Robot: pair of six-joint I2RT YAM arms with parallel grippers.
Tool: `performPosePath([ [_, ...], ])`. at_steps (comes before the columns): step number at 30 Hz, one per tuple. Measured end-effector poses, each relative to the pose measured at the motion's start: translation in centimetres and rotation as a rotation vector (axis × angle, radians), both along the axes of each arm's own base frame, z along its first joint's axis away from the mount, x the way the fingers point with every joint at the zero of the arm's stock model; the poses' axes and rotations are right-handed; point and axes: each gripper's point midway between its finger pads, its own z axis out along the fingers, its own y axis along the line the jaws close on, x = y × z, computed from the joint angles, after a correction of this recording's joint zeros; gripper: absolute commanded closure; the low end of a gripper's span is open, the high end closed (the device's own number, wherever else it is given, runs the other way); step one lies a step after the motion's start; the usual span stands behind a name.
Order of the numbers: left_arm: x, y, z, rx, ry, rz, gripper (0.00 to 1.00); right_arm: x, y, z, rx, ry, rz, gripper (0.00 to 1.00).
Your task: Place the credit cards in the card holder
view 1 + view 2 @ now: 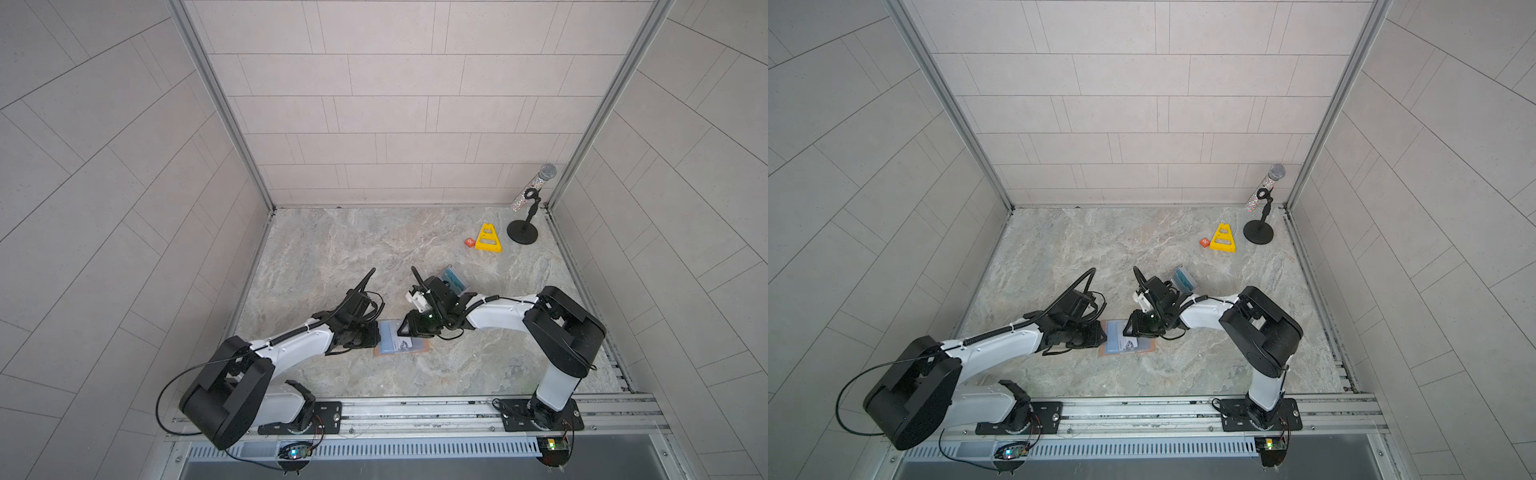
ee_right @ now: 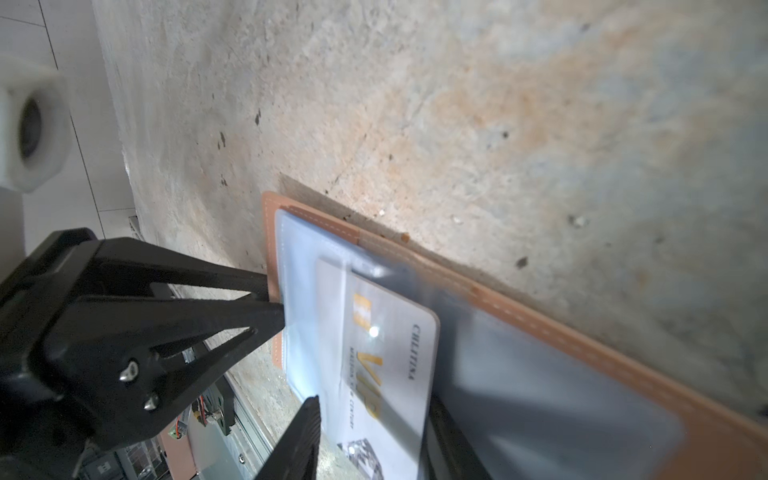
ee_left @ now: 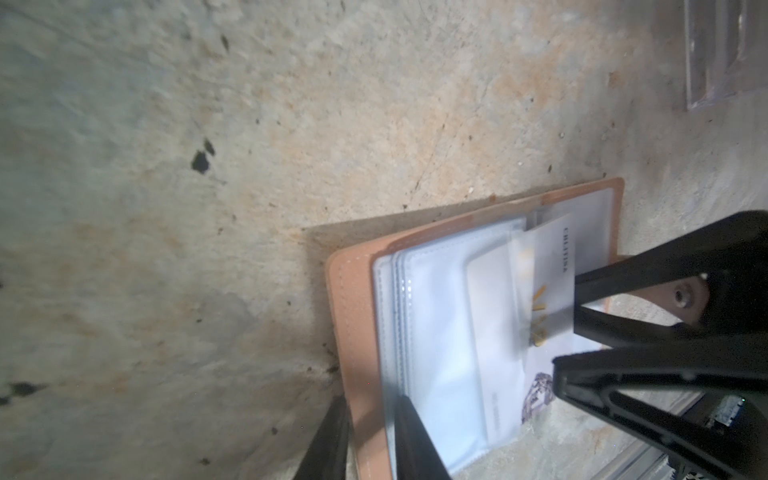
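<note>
Lower centre in both top views, the open card holder [image 1: 388, 338] lies on the tabletop, with the left gripper [image 2: 276, 301] fingers clamped on its edge. The right gripper [image 3: 566, 326] fingers stand apart astride the half-sleeved white VIP card [image 2: 395, 365]; a square push should seat it. The wrist views reveal that depth, while the top views show bluish cards in the clear stand [image 1: 455, 280].
</note>
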Motion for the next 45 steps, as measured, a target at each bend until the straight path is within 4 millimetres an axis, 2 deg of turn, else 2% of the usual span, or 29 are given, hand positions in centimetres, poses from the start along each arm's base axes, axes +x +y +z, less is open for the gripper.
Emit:
performPosePath([
  [4, 0.0, 0.0, 0.0, 0.000, 0.000, 0.000, 0.74, 0.0, -0.7, 0.3, -0.047, -0.025, 0.000, 0.44],
  [9, 0.0, 0.0, 0.0, 0.000, 0.000, 0.000, 0.74, -0.1, -1.4, 0.4, -0.098, -0.042, 0.011, 0.46],
  [15, 0.0, 0.0, 0.0, 0.000, 0.000, 0.000, 0.74, -0.2, -2.0, 0.4, -0.169, -0.068, 0.029, 0.56],
  [19, 0.0, 0.0, 0.0, 0.000, 0.000, 0.000, 0.74, -0.2, -2.1, 0.8, -0.212, -0.091, 0.048, 0.67],
  [24, 0.0, 0.0, 0.0, 0.000, 0.000, 0.000, 0.74, -0.3, -2.3, 0.8, -0.258, -0.113, 0.066, 0.87],
  [27, 0.0, 0.0, 0.0, 0.000, 0.000, 0.000, 0.74, -0.2, -2.5, 0.5, -0.286, -0.118, 0.071, 0.90],
  [37, 0.0, 0.0, 0.0, 0.000, 0.000, -0.001, 0.74, -0.6, -2.5, -1.2, -0.342, -0.097, 0.087, 0.91],
  [45, 0.0, 0.0, 0.0, 0.001, -0.003, -0.007, 0.74, -0.7, -2.2, -1.2, -0.340, -0.100, 0.095, 0.91],
])
